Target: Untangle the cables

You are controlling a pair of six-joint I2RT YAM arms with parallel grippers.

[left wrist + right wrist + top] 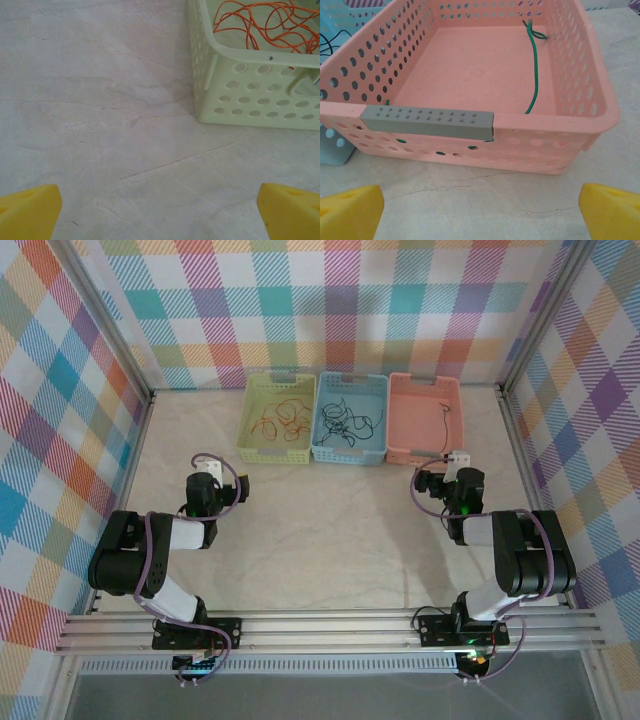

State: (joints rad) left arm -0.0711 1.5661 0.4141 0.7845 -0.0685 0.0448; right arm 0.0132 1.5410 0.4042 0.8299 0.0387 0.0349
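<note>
In green basket (pixel 275 453): orange cables (pixel 280 420); blue basket (pixel 347 454): dark cables (pixel 345 422); pink basket (pixel 470 70): green cable (pixel 535 75). Left hand (pixel 160 215), right hand (pixel 480 212) open, empty.

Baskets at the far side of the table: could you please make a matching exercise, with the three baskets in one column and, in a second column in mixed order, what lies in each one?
Column A
1. green basket
2. blue basket
3. pink basket

Column B
a. one green cable
b. several orange cables
c. a bunch of dark cables

Pairs: 1-b, 2-c, 3-a.
</note>
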